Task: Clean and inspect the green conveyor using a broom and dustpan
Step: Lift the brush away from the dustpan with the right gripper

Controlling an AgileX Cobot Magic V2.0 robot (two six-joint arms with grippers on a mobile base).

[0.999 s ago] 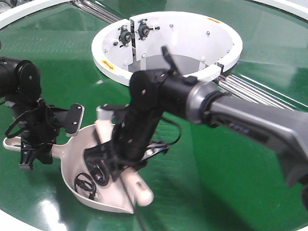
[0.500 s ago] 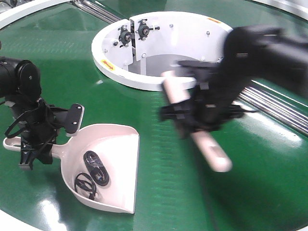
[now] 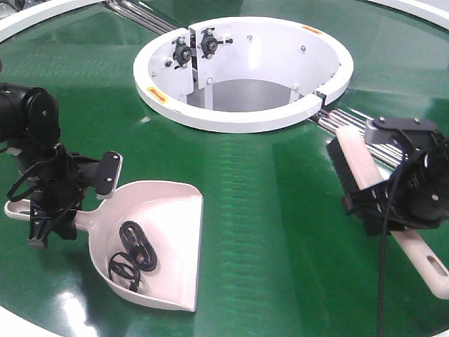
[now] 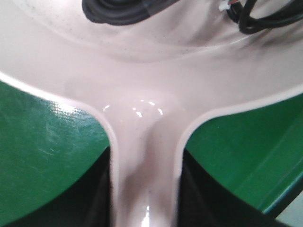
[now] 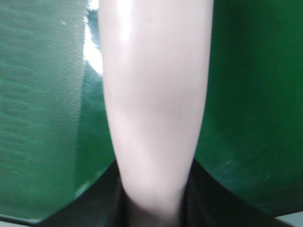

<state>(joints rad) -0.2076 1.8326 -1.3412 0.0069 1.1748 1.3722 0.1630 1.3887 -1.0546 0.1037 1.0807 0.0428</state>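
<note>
The beige dustpan (image 3: 165, 214) lies on the green conveyor (image 3: 266, 232) at the front left, with black cable scraps (image 3: 133, 254) inside it. My left gripper (image 3: 52, 219) is shut on the dustpan's handle; the left wrist view shows that handle (image 4: 144, 156) running between the dark fingers (image 4: 94, 198), with my left gripper (image 4: 144, 208) clamped round it. At the right, the broom (image 3: 354, 163) hangs tilted over the belt, dark bristles facing left. My right gripper (image 3: 396, 207) is shut on its handle. In the right wrist view the beige broom handle (image 5: 154, 94) fills my right gripper (image 5: 154, 205).
The white ring-shaped hub (image 3: 161, 95) stands at the back centre, with bearings on its inner wall. A steel roller seam (image 3: 347, 125) runs from the hub toward the right, just behind the broom. A white rim (image 3: 28, 21) curves at the far left.
My right arm swung the broom from over the dustpan across to the right side of the belt. The left arm, the dustpan and the scraps in it stayed put.
</note>
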